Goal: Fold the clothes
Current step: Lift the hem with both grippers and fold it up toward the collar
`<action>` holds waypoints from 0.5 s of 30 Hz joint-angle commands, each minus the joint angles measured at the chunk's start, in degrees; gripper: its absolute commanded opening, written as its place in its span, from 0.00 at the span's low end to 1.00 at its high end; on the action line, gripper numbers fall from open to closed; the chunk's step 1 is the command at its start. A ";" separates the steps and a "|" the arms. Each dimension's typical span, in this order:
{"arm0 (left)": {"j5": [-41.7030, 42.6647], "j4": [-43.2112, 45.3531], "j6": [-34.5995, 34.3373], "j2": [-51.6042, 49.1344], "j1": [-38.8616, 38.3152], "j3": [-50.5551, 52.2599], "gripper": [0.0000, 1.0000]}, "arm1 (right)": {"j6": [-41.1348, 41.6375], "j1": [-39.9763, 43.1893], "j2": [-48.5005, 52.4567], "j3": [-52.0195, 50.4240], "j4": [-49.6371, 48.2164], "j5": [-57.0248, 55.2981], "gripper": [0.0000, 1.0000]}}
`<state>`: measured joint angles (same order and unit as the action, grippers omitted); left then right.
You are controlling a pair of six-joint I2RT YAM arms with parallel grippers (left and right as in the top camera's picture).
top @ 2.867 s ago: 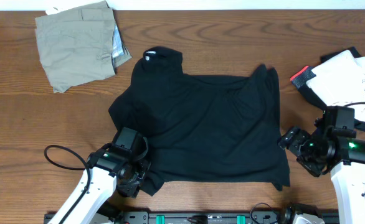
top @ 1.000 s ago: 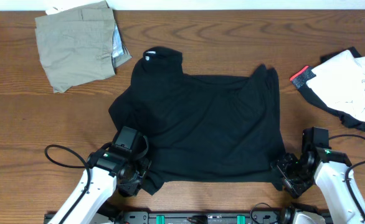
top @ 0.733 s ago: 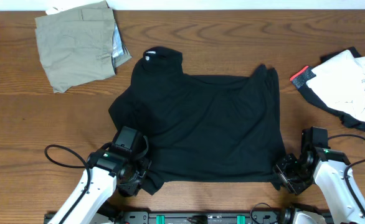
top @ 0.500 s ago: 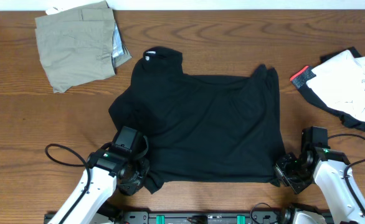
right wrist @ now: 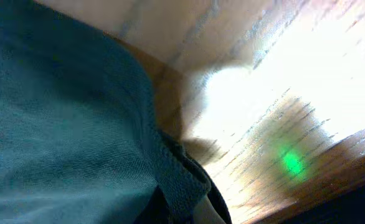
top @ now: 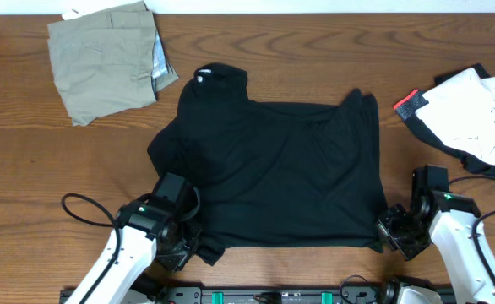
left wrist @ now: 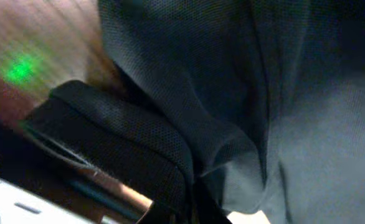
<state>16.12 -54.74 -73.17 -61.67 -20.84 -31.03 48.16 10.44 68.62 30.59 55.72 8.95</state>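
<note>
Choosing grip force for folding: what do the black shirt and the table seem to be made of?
Black shirt: likely a fine knit fabric, matte; the left wrist view shows a tiny mesh-like texture and soft folds. Table: wood or wood-look laminate, slightly glossy; grain lines overhead, bright glare in the right wrist view.

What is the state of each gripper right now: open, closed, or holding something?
Left gripper: closed on a hem corner of the black shirt.
Right gripper: closed on the other hem corner.
</note>
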 commanded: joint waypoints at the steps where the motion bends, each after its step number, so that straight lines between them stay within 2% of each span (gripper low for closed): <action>1: -1.95 -3.21 1.60 1.92 -0.24 -5.05 0.06 | 0.04 0.74 0.24 2.05 0.22 -1.53 0.01; 8: -8.28 -5.05 2.29 4.15 -0.24 -10.71 0.06 | 0.31 0.74 0.24 2.73 -2.45 -1.60 0.02; 15: -10.45 2.89 5.73 4.07 -0.24 -11.06 0.06 | 1.62 0.76 0.24 2.73 -5.84 -2.34 0.03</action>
<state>8.47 -52.93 -69.87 -57.74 -20.84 -40.97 48.66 10.44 68.62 32.18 50.63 7.92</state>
